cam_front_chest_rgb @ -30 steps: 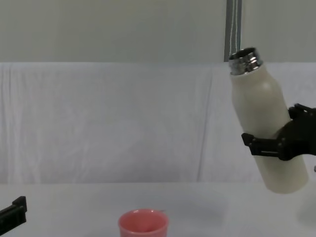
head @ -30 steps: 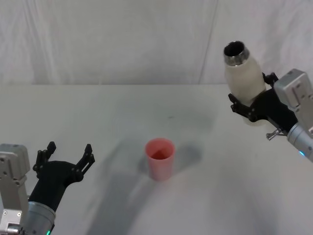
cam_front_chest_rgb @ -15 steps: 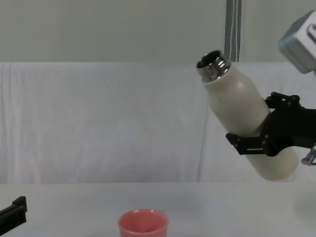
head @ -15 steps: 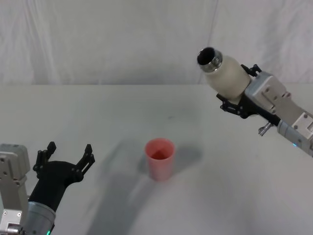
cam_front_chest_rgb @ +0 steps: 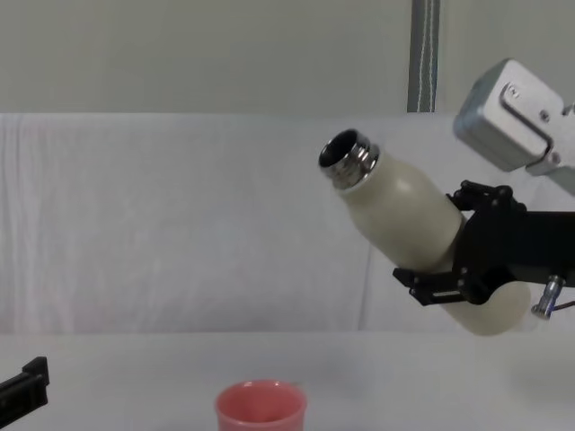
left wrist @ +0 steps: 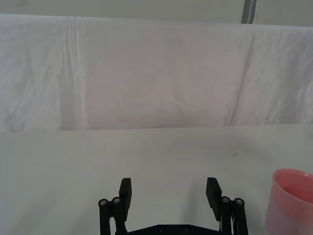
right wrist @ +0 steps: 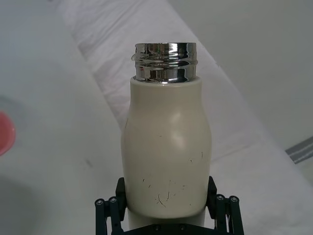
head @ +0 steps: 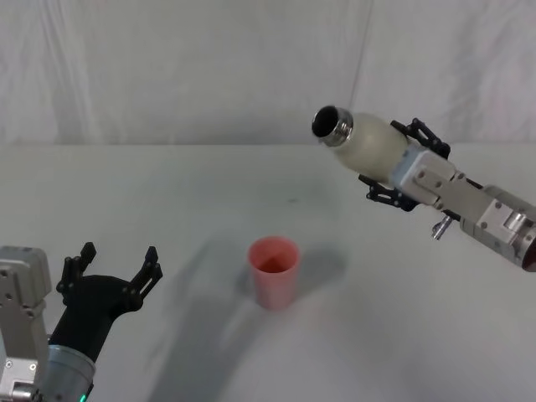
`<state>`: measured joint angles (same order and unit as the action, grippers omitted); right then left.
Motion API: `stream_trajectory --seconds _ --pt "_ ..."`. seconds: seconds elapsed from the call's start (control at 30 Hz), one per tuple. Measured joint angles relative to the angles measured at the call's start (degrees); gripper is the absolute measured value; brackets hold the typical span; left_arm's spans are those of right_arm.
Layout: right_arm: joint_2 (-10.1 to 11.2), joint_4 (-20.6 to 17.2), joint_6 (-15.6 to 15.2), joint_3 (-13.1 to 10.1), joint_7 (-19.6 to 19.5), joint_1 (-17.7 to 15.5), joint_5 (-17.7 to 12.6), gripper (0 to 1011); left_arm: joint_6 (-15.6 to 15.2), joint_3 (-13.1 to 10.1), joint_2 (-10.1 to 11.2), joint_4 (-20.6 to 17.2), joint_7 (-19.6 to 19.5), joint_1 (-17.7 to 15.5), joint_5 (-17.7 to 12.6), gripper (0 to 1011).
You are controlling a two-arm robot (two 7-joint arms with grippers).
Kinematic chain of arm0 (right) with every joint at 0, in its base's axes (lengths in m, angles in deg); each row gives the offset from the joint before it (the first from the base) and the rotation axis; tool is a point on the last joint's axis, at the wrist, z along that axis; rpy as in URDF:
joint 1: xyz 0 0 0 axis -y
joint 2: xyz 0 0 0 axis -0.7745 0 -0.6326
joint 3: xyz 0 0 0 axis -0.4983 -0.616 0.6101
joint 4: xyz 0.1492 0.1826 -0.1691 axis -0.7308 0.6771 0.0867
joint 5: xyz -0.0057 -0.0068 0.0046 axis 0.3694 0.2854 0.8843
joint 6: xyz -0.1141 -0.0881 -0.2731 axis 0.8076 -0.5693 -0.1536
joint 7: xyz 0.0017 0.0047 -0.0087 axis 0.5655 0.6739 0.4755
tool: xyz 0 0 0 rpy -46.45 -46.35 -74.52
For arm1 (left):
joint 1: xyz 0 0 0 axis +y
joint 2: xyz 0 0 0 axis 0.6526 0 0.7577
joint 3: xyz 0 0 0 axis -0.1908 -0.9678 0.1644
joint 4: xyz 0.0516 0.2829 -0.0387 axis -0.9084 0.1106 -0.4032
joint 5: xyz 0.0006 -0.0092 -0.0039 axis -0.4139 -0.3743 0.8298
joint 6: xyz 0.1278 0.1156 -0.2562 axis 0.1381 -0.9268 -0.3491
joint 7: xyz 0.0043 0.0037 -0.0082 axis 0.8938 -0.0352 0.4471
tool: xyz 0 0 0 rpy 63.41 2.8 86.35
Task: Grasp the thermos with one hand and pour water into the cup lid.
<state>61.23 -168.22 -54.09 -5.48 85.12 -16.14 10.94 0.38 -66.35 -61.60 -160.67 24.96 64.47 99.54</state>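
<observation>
My right gripper (head: 404, 167) is shut on the cream-white thermos (head: 368, 148), holding it in the air above the table, tilted with its open steel neck (cam_front_chest_rgb: 346, 159) pointing left and up. The thermos (cam_front_chest_rgb: 409, 220) hangs up and to the right of the pink cup lid (cam_front_chest_rgb: 260, 405). In the right wrist view the black fingers (right wrist: 220, 210) clamp the thermos (right wrist: 166, 152) low on its body, and the cup lid (right wrist: 4, 133) shows at the edge. The cup lid (head: 274, 270) stands upright on the table's middle. No water stream is visible. My left gripper (head: 113, 266) rests open near the front left, apart from the cup lid (left wrist: 292, 200).
A white cloth hangs as a backdrop (cam_front_chest_rgb: 180, 224) behind the table. A grey vertical post (cam_front_chest_rgb: 425, 54) stands behind the backdrop. Bare tabletop lies all around the cup lid.
My right gripper has carried the thermos leftward toward the cup lid and tipped it from near upright to a steep lean, neck to the left. The left arm has not moved.
</observation>
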Motion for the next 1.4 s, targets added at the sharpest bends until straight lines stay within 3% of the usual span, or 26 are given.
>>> stream_trajectory --seconds 0.37,0.87,1.4 --pt "0.46 1.32 1.05 2.72 0.26 0.82 3.75 951 0.0 0.0 0.0 0.0 0.0 0.0 0.0 1001" --pt "-0.02 3.44 3.36 5.64 -3.16 0.65 9.7 951 0.0 0.0 0.0 0.0 0.0 0.0 0.0 1001" --pt "0.36 4.33 4.06 8.13 -3.69 0.95 14.44 951 0.0 0.0 0.0 0.0 0.0 0.0 0.0 1001"
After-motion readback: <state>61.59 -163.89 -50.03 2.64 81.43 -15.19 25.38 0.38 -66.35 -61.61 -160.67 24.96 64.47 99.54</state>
